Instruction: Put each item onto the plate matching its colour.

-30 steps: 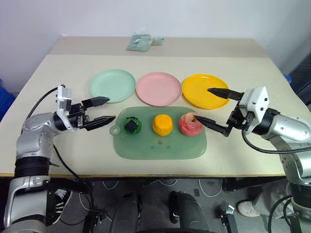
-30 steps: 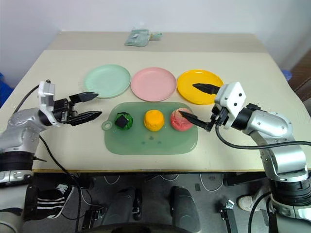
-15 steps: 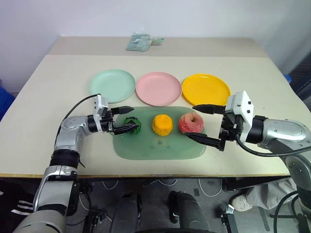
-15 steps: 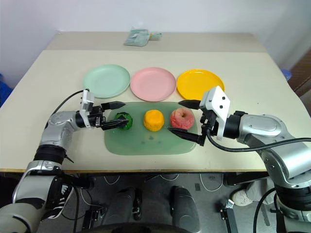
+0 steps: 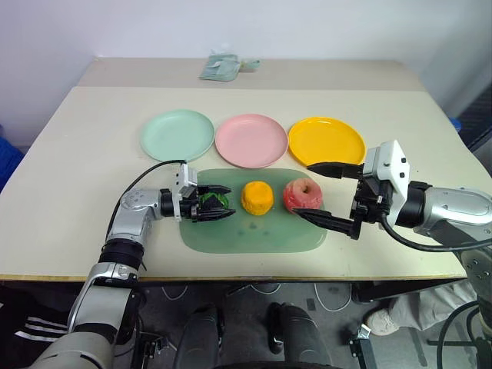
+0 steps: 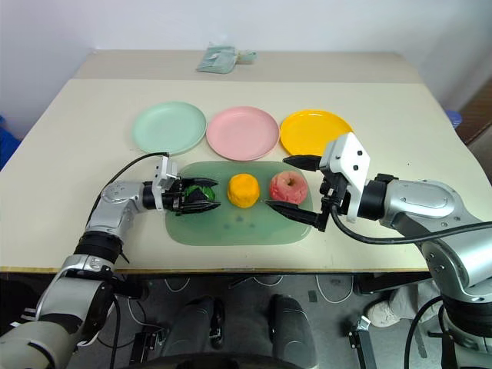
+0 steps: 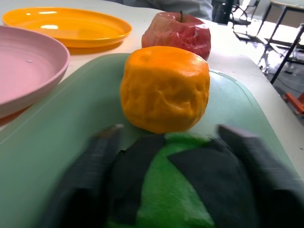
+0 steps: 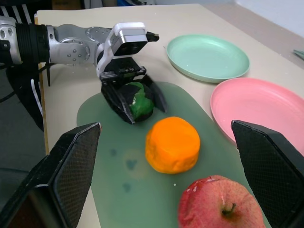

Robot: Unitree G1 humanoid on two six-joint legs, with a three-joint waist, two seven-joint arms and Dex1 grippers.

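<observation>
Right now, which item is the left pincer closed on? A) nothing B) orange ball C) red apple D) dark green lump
D: the left pincer is shut around the dark green lump on the green mat, while the orange ball and the red apple sit free beside it.

Glossy plastic plates (image 5: 253, 140), matt mat (image 5: 254, 231)

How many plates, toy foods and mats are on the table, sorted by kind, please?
Plates: 3 (mint green plate, pink plate, yellow-orange plate)
Toy foods: 3 (dark green lump, orange ball, red apple)
Mats: 1 (green mat)
Total: 7
</observation>
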